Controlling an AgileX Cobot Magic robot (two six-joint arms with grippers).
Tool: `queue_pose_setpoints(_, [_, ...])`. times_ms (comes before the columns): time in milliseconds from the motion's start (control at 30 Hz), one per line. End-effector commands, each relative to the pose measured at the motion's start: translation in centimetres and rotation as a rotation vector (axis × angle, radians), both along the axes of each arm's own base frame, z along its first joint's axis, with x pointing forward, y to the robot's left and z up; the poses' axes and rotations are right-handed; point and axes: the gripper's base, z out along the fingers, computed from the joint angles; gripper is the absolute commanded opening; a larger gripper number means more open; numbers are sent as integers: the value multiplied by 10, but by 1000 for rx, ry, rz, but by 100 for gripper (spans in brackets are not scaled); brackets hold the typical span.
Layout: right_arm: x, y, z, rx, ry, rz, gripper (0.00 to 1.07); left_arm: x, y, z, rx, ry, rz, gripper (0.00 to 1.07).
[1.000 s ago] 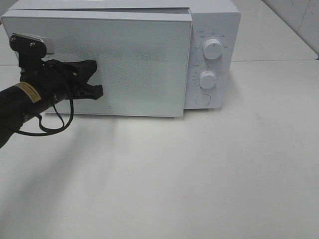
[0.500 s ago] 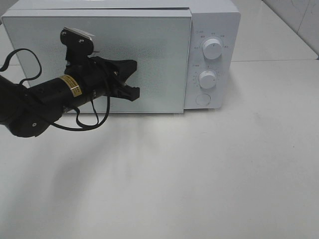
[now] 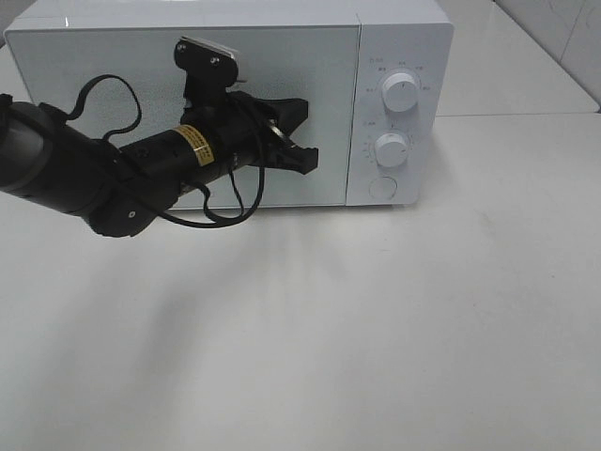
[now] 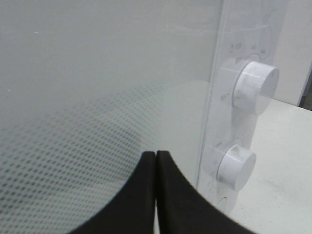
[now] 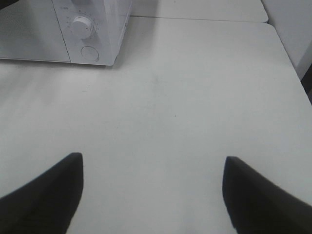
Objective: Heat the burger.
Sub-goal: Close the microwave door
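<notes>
Burger: not visible in any view. Nothing lies on the open desk (image 3: 376, 329), so my guess is it sits inside the microwave (image 3: 404, 28). That is unconfirmed.

Container: the microwave is the only one here.
- Its door (image 3: 319, 75) lies flush with the control panel (image 3: 399, 56), so it is shut.
- The window is frosted with a dot pattern, so the contents cannot be read through it in either the high view or the left wrist view.

Controls: upper knob (image 3: 402, 94), lower knob (image 3: 392, 150) and a round button (image 3: 381, 188) below them. The pointer settings are too small to read.

Left hand (image 3: 308, 160):
- It is clenched on nothing, fingers (image 4: 141, 195) pressed together.
- It is held in front of the door's right part, near the seam with the panel.
- I cannot tell whether the tips touch the door.

Right hand (image 5: 153, 158): released, jaws wide apart. It hangs over bare desk, well apart from the microwave, and is out of the high view.

Handling, as a judgement only:
- A burger of this sort should be light, soft and easy to crush.
- The glossy bun may be slippery, and the stacked layers can shear sideways.
- Best hold is probably low across the sides, spanning both bun halves with a gentle squeeze, kept level.
- Pinching the dome top risks lifting only the top bun.
</notes>
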Motion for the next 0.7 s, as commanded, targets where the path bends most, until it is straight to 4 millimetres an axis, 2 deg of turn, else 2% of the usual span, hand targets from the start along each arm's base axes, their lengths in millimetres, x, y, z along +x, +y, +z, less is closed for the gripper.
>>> queue_pose_setpoints(33, [-4,0,0,0,-34,-3,76,23,7,15,-80,-11,108,0])
queue_pose_setpoints(267, [-4,0,0,0,-34,-3,76,6,-10,21,-78,10,36,0])
queue_pose_setpoints(300, [-4,0,0,0,-34,-3,76,-4,-15,25,-78,9,2,0])
queue_pose_setpoints(433, [-4,0,0,0,-34,-3,76,-18,-19,29,-70,17,-25,0])
queue_pose_setpoints(500, [-4,0,0,-1,-34,-3,76,-35,-21,34,-48,37,-49,0])
queue_pose_setpoints(533, [-4,0,0,-1,-34,-3,76,-35,-21,34,-48,37,-49,0])
queue_pose_setpoints(600, [-4,0,0,-1,-34,-3,76,-51,-21,35,16,92,-60,13])
queue_pose_setpoints(633, [-4,0,0,-1,-34,-3,76,-51,-21,35,16,92,-60,13])
queue_pose_setpoints(667, [-4,0,0,-1,-34,-3,76,-62,-21,35,74,138,-64,33])
queue_pose_setpoints(700, [-4,0,0,-1,-34,-3,76,-67,-19,34,101,160,-64,47])
